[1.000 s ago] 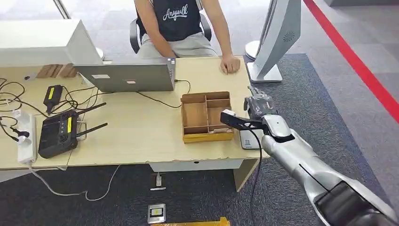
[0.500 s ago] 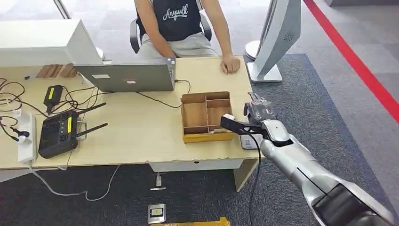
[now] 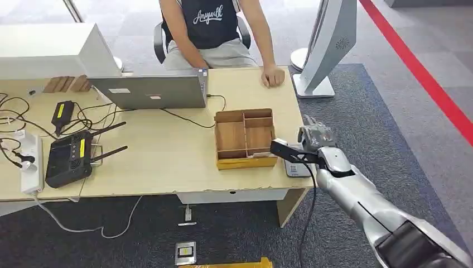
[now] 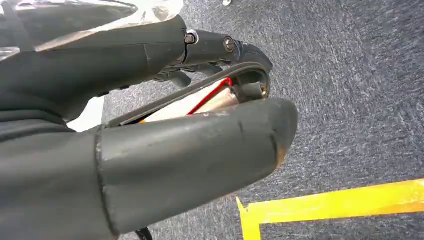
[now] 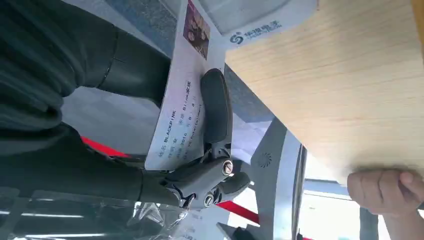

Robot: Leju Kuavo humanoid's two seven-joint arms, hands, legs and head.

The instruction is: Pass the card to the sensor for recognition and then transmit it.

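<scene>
My right hand (image 3: 315, 137) hovers at the table's right front corner, just past the wooden box. In the right wrist view it pinches a white card (image 5: 179, 95) with a small photo and printed text, a finger pressed on its face. The flat white sensor (image 3: 292, 167) lies on the table edge under my wrist; its logo end (image 5: 265, 22) lies just beyond the card's photo end. My left hand (image 4: 150, 125) hangs over the carpet, fingers open with nothing in them.
A wooden compartment box (image 3: 245, 138) stands left of the sensor. A person sits across the table (image 3: 167, 162), one hand (image 3: 273, 75) resting on it. A laptop (image 3: 150, 89), a router (image 3: 70, 156), cables and a grey kiosk stand (image 3: 326, 44) are around.
My right hand with the card has drifted right and a little nearer to me, still beside the box, over the table's right edge. Nothing else moved.
</scene>
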